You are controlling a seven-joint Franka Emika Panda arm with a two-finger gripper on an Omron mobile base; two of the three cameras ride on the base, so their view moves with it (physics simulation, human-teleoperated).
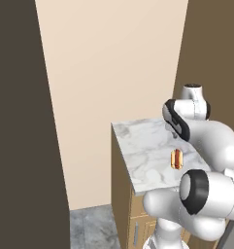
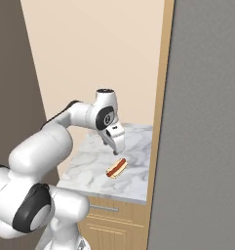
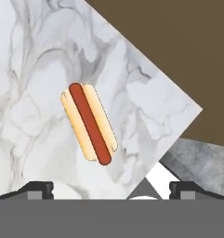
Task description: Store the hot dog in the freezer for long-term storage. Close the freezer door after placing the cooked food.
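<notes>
The hot dog (image 3: pixel 89 123), a tan bun with a red sausage, lies flat on the marble top (image 3: pixel 34 69) near its front corner. It also shows on the counter in the left base view (image 1: pixel 176 159) and the right base view (image 2: pixel 117 168). My gripper (image 2: pixel 114 150) hangs just above and slightly behind it, pointing down. It is open (image 3: pixel 111 189), with the fingertips (image 3: pixel 37 188) far apart and nothing between them. A tall plain grey surface (image 2: pixel 204 146) rises at the right; I cannot tell whether it is the freezer door. The freezer's inside is out of view.
The marble top (image 1: pixel 142 151) sits on a brown wooden cabinet with drawers (image 2: pixel 114 222). A beige wall (image 1: pixel 113 73) stands behind it and a dark brown panel (image 1: pixel 21 121) at the left. Grey floor tiles (image 1: pixel 91 226) lie below the counter's front edge.
</notes>
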